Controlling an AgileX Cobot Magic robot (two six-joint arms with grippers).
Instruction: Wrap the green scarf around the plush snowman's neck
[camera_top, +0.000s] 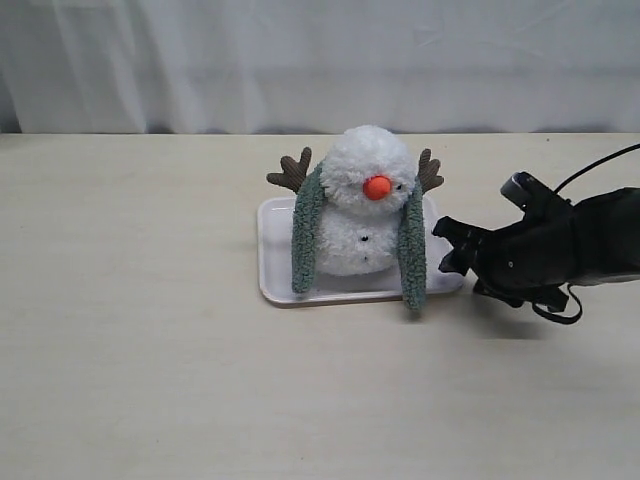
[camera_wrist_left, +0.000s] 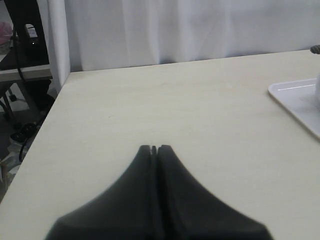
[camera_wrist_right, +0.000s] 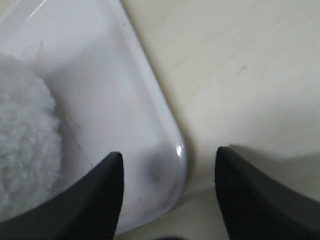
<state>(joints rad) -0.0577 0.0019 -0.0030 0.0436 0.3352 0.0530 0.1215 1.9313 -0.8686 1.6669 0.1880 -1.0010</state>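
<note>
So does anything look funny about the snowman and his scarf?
A little. The green scarf just hangs in two straight strips down the plush snowman's sides, not crossed in front, so its neck shows bare. One end droops past the white tray's front edge onto the table.

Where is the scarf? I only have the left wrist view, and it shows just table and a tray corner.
Observer: The green scarf hangs down both sides of the plush snowman, ends uncrossed; its middle passes behind, out of sight.
Operator: Is the right hand holding either end?
Observer: No. The right hand is open and empty, beside the tray's right edge in the exterior view.
</note>
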